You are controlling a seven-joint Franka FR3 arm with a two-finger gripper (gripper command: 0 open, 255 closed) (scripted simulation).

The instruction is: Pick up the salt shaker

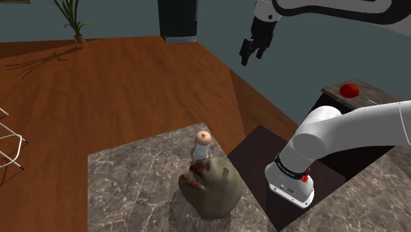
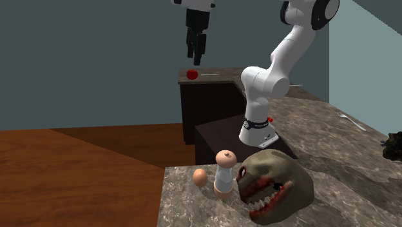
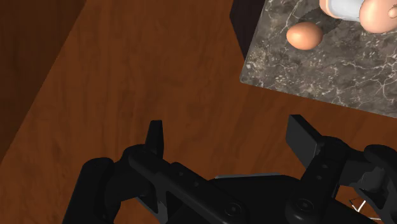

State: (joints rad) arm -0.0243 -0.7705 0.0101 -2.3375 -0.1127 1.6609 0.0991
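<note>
- A potted plant stands at the shoulder view's far left, on the wooden floor.
- Further right, the grey marble counter carries the salt shaker, which has a white body and a pinkish round top. It stands upright near the counter's edge.
- In the second exterior view a brown egg lies just left of the shaker, and a green, toothy monster head sits close on its right.
- The gripper hangs high over the floor, well apart from the shaker. In the wrist view its fingers stand spread with nothing between them.
- A red round thing rests on a dark cabinet at the shoulder view's right.
</note>
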